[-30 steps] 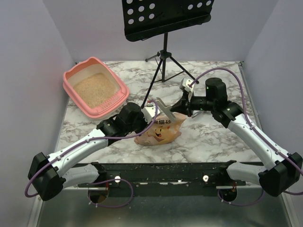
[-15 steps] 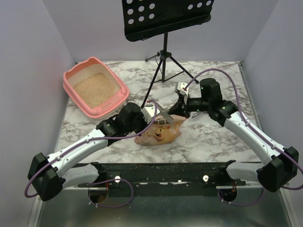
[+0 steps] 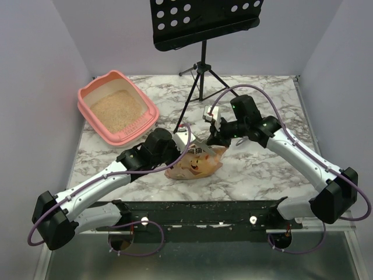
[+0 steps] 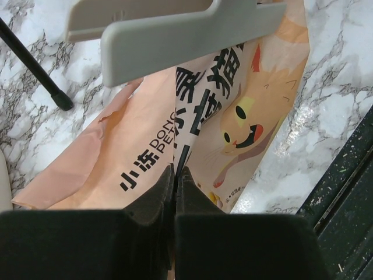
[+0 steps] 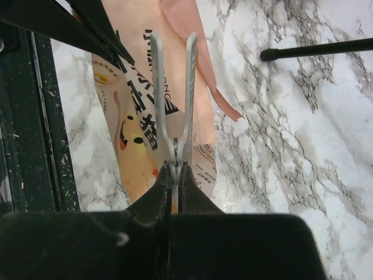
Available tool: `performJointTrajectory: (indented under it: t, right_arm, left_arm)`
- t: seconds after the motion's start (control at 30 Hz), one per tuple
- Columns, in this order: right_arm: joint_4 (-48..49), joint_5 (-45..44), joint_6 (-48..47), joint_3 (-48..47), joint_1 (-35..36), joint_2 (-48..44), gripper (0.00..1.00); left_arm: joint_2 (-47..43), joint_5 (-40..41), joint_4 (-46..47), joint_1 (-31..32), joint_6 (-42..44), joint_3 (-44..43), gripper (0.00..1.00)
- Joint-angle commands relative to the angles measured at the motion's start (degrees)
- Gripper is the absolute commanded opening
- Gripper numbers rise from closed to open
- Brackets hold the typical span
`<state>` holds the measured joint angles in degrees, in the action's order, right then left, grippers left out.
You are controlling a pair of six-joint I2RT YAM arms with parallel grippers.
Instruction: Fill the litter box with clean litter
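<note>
so the marble table (image 3: 262,169) takes up most of the overhead view, with a black perforated music stand (image 3: 204,20) on a tripod at the back middle; the litter box (image 3: 139,127) sits in the far left corner, turned at an angle, close beside the left arm; the clean litter (image 3: 116,109) is already lying inside it as a flat sandy patch across the bottom; in the middle of the table, near the front rail, there's the crinkled orange bag (image 3: 195,165) with the cat picture and Chinese characters, lying on its side; both arms reach in over it from either side; the left gripper (image 4: 175,181) has its fingers pinched tight on a fold of the bag, black tips pressed together right on the printed part; the right gripper (image 5: 173,172) is clamped on the tail end of a grey bag clip (image 5: 189,87), whose two long prongs spread out over the bag's top edge; can't tell if the clip actually touches the bag
</note>
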<state>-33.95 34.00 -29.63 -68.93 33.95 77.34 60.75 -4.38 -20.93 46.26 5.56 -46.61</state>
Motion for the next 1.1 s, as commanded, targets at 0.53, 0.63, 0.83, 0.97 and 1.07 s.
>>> performJointTrajectory:
  t: [0.53, 0.63, 0.83, 0.97, 1.07]
  right_arm:
    - [-6.49, -8.26, -7.38, -2.71, 3.31, 3.43, 0.01]
    - [-3.94, -4.48, -6.06, -2.09, 3.75, 4.74, 0.01]
    - [-0.41, 0.28, -3.42, -0.95, 3.84, 5.72, 0.01]
    - [0.91, -0.25, -3.07, -0.07, 3.84, 3.61, 0.33]
    - [1.00, -1.82, -3.16, 0.28, 3.84, 2.20, 0.46]
  left_arm:
    - [-4.33, 3.94, 2.47, 0.23, -1.26, 0.29, 0.07]
    - [-4.41, 5.52, 2.47, 0.23, -1.17, 0.20, 0.07]
    - [-4.77, 5.79, 2.73, 0.23, -1.17, 0.38, 0.07]
    - [-4.85, 5.44, 2.73, 0.23, -1.17, 0.29, 0.07]
    - [-5.03, 5.09, 2.65, 0.23, -1.08, 0.29, 0.08]
